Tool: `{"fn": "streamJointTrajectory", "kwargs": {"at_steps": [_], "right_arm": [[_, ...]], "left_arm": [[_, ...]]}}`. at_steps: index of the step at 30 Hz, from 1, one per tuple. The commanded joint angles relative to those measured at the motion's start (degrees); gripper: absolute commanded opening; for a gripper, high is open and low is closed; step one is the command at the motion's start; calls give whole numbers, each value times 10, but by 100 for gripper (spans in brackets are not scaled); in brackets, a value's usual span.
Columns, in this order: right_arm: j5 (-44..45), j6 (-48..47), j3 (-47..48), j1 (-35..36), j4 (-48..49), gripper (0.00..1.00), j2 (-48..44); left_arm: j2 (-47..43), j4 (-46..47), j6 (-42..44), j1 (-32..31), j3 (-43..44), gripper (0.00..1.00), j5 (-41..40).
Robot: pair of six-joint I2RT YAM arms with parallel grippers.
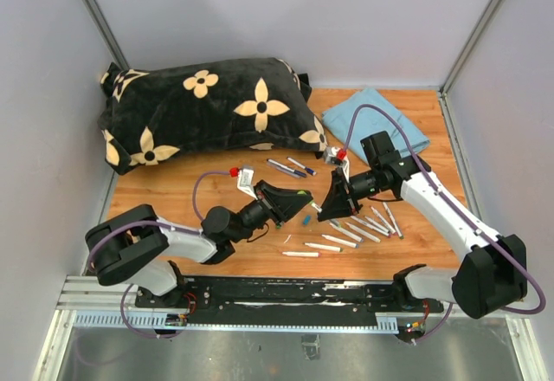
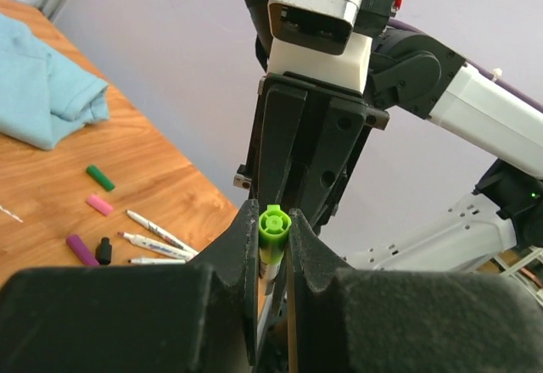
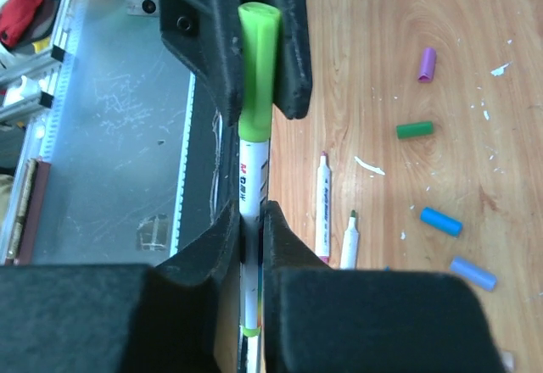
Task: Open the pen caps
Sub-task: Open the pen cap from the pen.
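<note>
Near the middle of the top view, one white pen is held from both ends. The left gripper is squeezed tight on its green cap. The right gripper is squeezed tight on the pen's body. The pen points straight from one gripper to the other. Red letters on it are too blurry to read.

Pillow far left, cloth far right, pens and pen caps littering centre, bare table near left.

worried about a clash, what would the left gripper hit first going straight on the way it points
The right gripper, close ahead, gripping the pen whose green cap the left gripper holds.
</note>
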Motion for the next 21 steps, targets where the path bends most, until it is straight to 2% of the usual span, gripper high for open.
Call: {"fn": "streamJointTrajectory", "kwargs": {"at_steps": [1, 4, 12, 17, 21], "right_arm": [[-13, 3, -5, 13, -2, 1, -10], [-18, 2, -7, 17, -6, 1, -10], [-32, -1, -4, 21, -18, 1, -8], [-18, -2, -7, 22, -14, 1, -6], [28, 6, -16, 38, 3, 1, -10]], "left_arm": [[-41, 77, 34, -1, 8, 0, -36], [-87, 32, 47, 21, 12, 0, -54], [-167, -43, 25, 136, 49, 0, -55], [-209, -75, 24, 157, 45, 0, -51], [-277, -184, 32, 157, 15, 0, -50]]}}
